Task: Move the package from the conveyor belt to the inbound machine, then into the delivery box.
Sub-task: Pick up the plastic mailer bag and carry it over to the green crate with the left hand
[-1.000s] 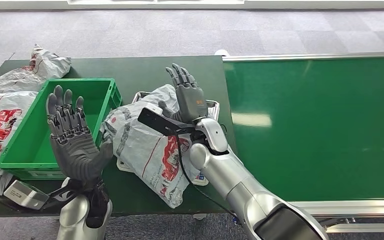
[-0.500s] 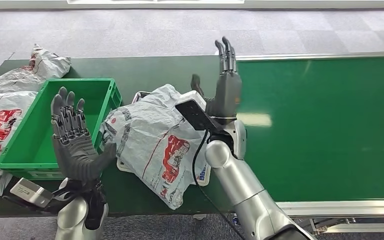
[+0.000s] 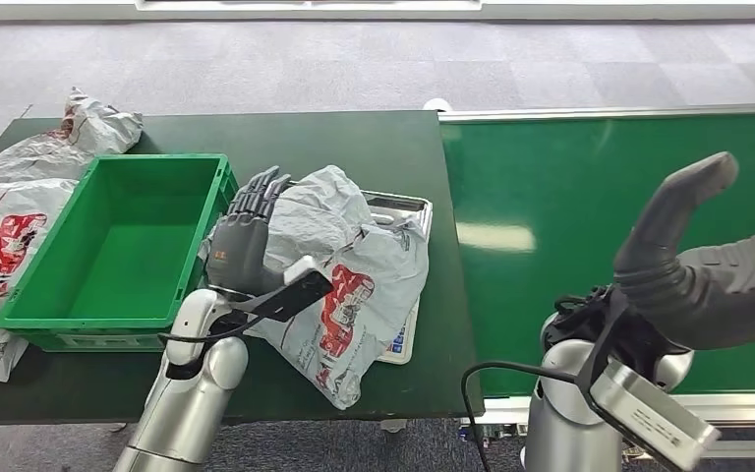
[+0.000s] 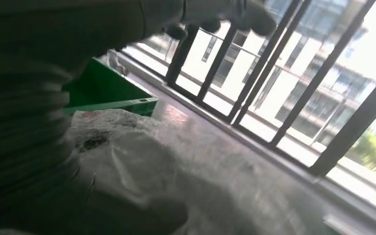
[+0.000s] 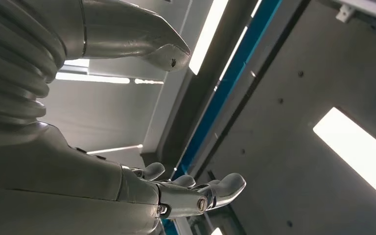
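One grey package (image 3: 339, 285) with red print is lying crumpled across a metal tray (image 3: 405, 206) on the dark green table (image 3: 354, 138), just beside the green crate (image 3: 34, 320), and its lower end is hanging past the tray toward the table's near edge. The left robot hand (image 3: 246, 231) is moving above the package's side nearest the crate, fingers stretched out together and not yet pressing on the wrinkled plastic or closing around it. In the left wrist view the package (image 4: 142, 166) is bulging close under the hand, with a corner of the crate (image 4: 107, 93) behind it. The right robot hand (image 3: 693, 256) is hanging raised over the green conveyor belt (image 3: 609, 177), well apart from the crate, released, holding nothing; the right wrist view is showing its fingers (image 5: 225, 188) spread loosely against the ceiling. More grey packages (image 3: 20, 197) are lying on the table on the crate's far side from the tray.
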You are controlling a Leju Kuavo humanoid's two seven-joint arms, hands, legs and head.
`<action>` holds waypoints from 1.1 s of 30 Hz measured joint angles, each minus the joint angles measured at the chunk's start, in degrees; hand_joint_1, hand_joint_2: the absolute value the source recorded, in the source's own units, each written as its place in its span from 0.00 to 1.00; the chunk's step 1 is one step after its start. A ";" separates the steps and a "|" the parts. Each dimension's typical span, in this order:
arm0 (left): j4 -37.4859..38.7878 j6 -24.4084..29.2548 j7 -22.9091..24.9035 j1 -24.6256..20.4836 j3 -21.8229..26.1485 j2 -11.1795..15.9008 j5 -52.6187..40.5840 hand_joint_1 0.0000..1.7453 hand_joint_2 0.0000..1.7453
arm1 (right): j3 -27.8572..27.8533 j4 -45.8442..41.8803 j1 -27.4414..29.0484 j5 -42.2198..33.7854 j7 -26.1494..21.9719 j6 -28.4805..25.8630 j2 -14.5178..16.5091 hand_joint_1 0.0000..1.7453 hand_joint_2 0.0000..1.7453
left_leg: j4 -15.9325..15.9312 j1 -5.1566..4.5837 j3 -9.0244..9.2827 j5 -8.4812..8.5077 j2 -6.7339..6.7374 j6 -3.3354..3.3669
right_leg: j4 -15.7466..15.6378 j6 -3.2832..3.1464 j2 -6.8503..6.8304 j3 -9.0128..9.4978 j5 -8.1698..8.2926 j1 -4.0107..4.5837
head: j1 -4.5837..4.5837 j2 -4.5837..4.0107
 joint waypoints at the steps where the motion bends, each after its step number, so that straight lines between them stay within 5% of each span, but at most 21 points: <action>1: 2.11 -0.10 1.26 -1.07 -0.93 0.41 -4.50 0.00 1.00 | -0.10 -0.53 0.19 -0.16 -0.16 0.00 -0.04 0.00 1.00 | 0.00 0.00 0.02 0.01 0.10 -0.02 | 0.00 -0.02 0.12 -0.04 0.05 0.00 | -0.02 0.00; 9: 17.76 -4.32 4.05 -9.67 -5.05 1.71 -11.23 0.00 1.00 | -0.27 -1.30 0.65 0.02 0.73 0.15 -0.19 0.00 1.00 | 0.00 0.00 0.03 0.03 0.21 -0.04 | 0.01 0.00 0.28 -0.07 0.12 0.00 | -0.02 0.00; 17: 22.83 -6.60 4.07 -12.20 -5.81 2.37 -12.90 0.00 1.00 | -0.26 -1.27 0.65 -0.42 0.42 0.17 -0.21 0.00 1.00 | 0.00 0.01 0.01 0.02 0.20 -0.04 | 0.02 0.00 0.27 -0.08 0.09 0.01 | -0.03 0.00; 21: 24.71 -10.10 3.36 -13.43 -6.38 2.68 -13.23 1.00 1.00 | -0.20 -1.00 0.68 -1.14 -0.23 0.17 -0.21 0.00 1.00 | -0.01 0.01 0.02 0.02 0.19 -0.04 | 0.02 0.00 0.25 -0.02 0.09 0.01 | -0.02 0.00; 33: 25.90 -12.02 -1.09 -13.65 -6.70 4.81 -9.76 1.00 1.00 | 0.61 0.68 0.69 0.21 0.80 0.20 -0.21 0.00 1.00 | -0.01 0.02 0.06 0.04 0.18 -0.06 | 0.03 -0.01 0.21 0.02 0.10 0.02 | -0.02 0.00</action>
